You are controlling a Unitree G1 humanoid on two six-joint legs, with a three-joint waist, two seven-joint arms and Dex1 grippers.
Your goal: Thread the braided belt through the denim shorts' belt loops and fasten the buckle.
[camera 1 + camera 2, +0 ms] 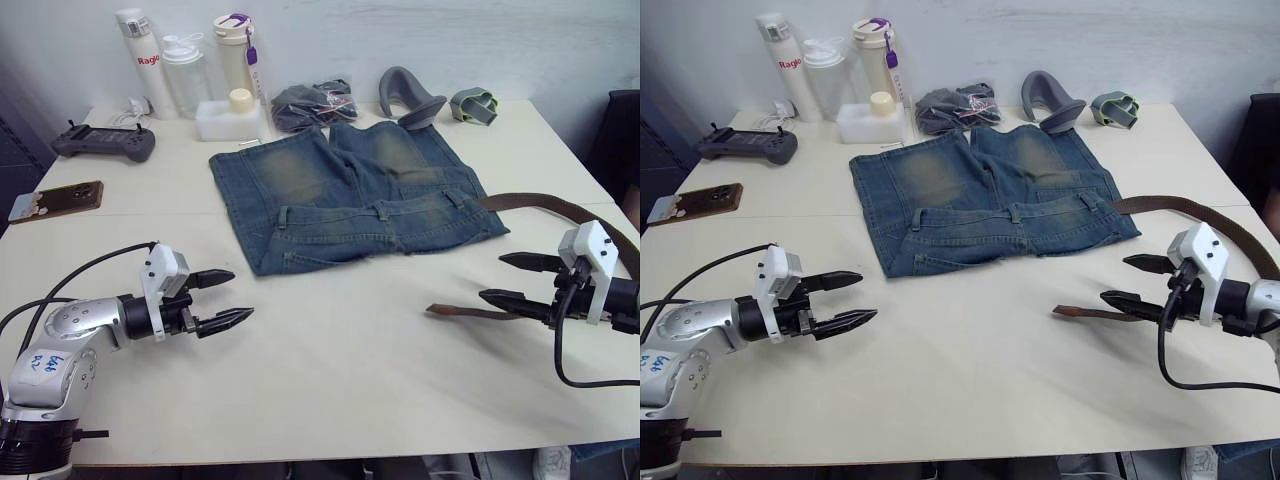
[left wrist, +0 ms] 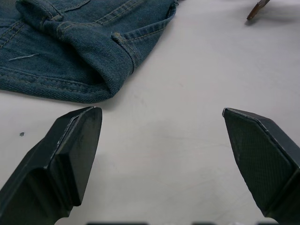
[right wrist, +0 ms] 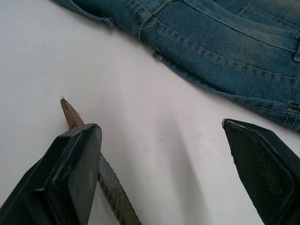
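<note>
1. Left claw hovers over the near-left counter, fingers apart, gripping nothing.
2. Right claw sits near right, fingers spread — the braided belt passes under its nearer finger, whether touching I cannot tell; the plain tip pokes out leftward.
3. The belt curves away right and far, then back to the denim shorts; its far end is hidden, the buckle not made out.
4. Shorts lie flat mid-counter — waistband nearest, belt loops small and faint.
5. Farthest: bottles, not cut off.
</note>
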